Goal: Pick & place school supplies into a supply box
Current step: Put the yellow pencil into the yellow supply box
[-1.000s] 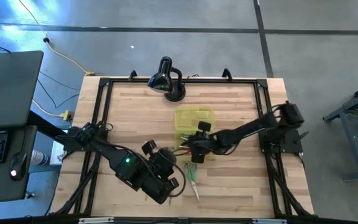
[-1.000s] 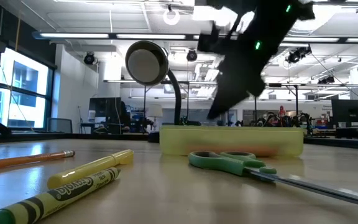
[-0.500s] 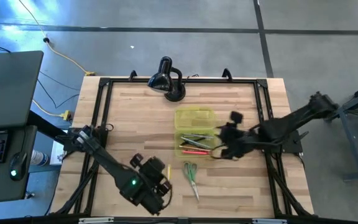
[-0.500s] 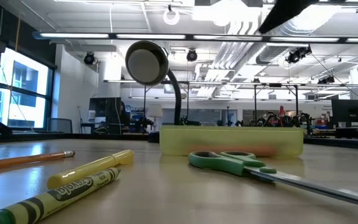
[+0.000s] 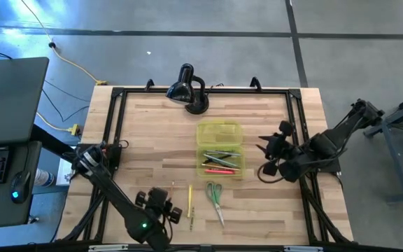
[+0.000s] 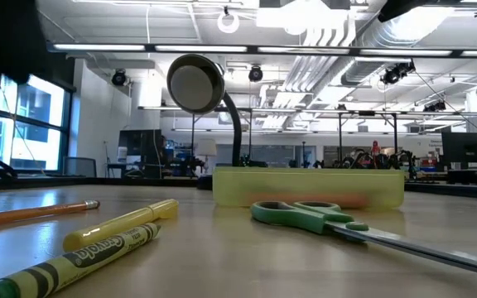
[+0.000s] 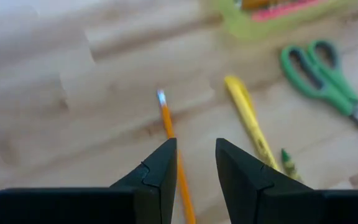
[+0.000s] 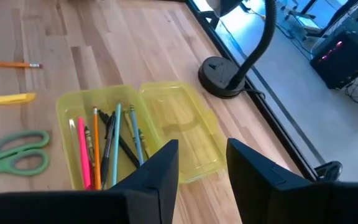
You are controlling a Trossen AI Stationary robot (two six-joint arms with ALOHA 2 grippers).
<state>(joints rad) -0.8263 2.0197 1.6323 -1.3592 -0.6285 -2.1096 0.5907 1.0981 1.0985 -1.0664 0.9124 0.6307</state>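
The school supplies not yet boxed lay near your left gripper (image 7: 194, 165), whose parted, empty fingers hung over the thin orange wooden pencil (image 7: 174, 146), with the yellow highlighter (image 7: 248, 122) just beside it, so you risked nudging or catching both. The green-handled scissors (image 5: 215, 197) lay beyond. Your right gripper (image 8: 201, 168) was released and empty beside the translucent yellow-green plastic supply box (image 5: 220, 131), which held several pens and pencils, lid open.

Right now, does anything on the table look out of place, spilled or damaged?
Nothing looks spilled or damaged. The supply box lies open with pens inside. Still outside it on the table: the green scissors, a yellow marker, an orange pencil and a crayon. Both grippers are empty.
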